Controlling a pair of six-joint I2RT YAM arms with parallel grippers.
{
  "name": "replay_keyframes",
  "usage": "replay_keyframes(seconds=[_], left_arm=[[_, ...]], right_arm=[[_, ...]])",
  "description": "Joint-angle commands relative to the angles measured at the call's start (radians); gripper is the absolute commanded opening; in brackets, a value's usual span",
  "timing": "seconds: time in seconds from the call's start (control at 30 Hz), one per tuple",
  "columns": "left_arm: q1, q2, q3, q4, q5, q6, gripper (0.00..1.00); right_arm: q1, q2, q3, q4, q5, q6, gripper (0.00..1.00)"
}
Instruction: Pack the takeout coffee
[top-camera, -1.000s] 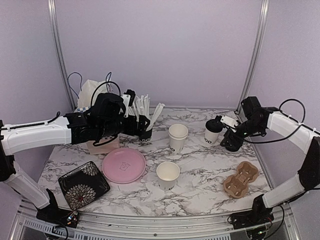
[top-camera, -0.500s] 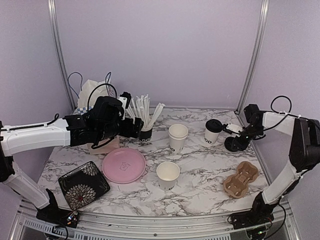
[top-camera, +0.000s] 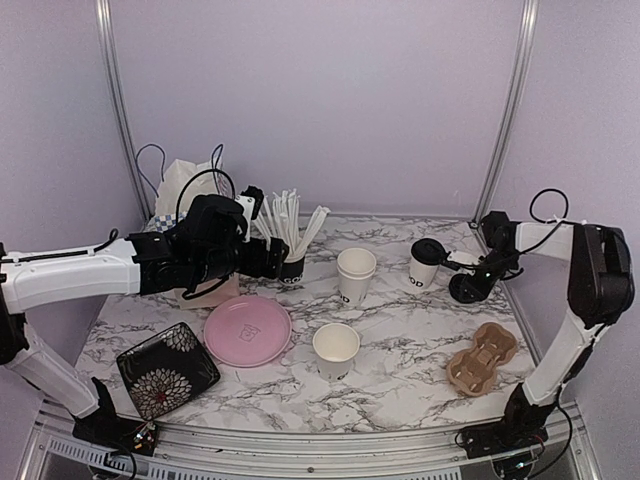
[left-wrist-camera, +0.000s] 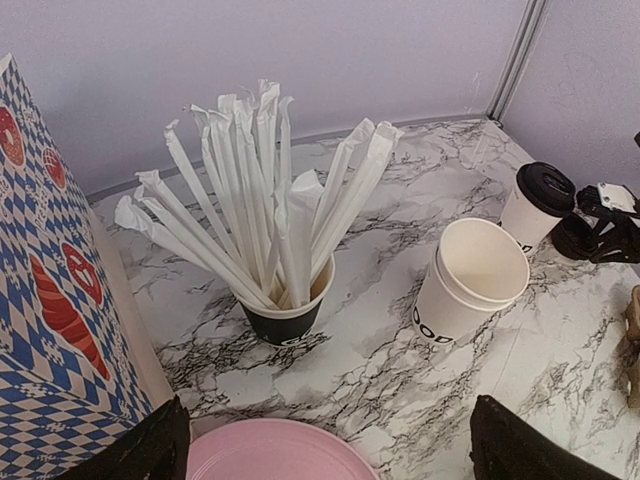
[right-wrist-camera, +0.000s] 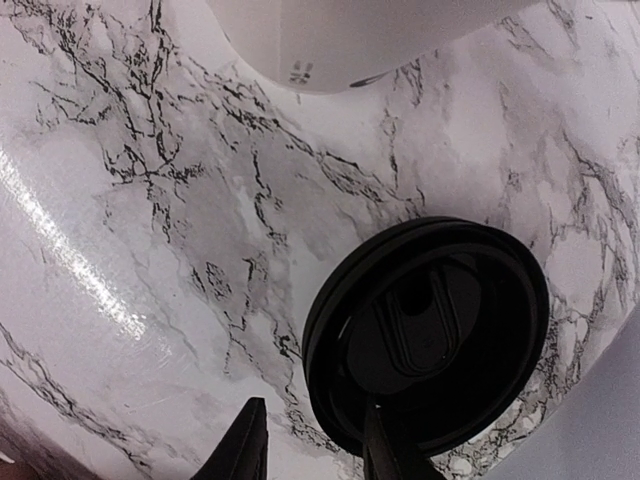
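Note:
One takeout coffee cup (top-camera: 425, 263), white with a black lid, stands at the back right and shows in the left wrist view (left-wrist-camera: 536, 203). Just right of it a loose black lid (top-camera: 463, 288) lies flat on the marble. My right gripper (top-camera: 470, 275) hovers low over this lid (right-wrist-camera: 430, 335). Its jaws are narrowly open astride the lid's near rim, one finger (right-wrist-camera: 243, 443) on bare marble and the other over the lid. Two stacked lidless cups (top-camera: 355, 274) and a single lidless cup (top-camera: 336, 348) stand mid-table. My left gripper (left-wrist-camera: 330, 430) is wide open and empty.
A black cup of wrapped white sticks (top-camera: 290, 262) stands in front of the left gripper. A pink plate (top-camera: 247, 331) and a black floral dish (top-camera: 167, 369) lie front left. A brown cardboard cup carrier (top-camera: 482, 357) lies front right. A patterned box (left-wrist-camera: 50, 330) and paper bag (top-camera: 182, 184) stand back left.
My right arm has dropped and shifted right, away from the lidded cup and down to the loose lid, its jaws narrowing. The left arm has pulled back slightly and still stands wide open.

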Motion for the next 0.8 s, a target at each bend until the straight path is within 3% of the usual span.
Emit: replay_keyframes(seconds=[0.0,0.57,0.77], left_arm=[[0.004,-0.034,-0.014,0.021,0.009,-0.005,0.99],[0.003,-0.033,-0.024,0.019,0.035,-0.01,0.99],[0.004,-0.037,-0.029,0.019,0.044,-0.015,0.99]], right_arm=[[-0.005,0.018,0.046,-0.004,-0.002,-0.007,0.3],[-0.005,0.058,0.072,-0.028,-0.002,-0.005,0.22],[-0.005,0.013,0.064,-0.026,-0.023,-0.011,0.24]])
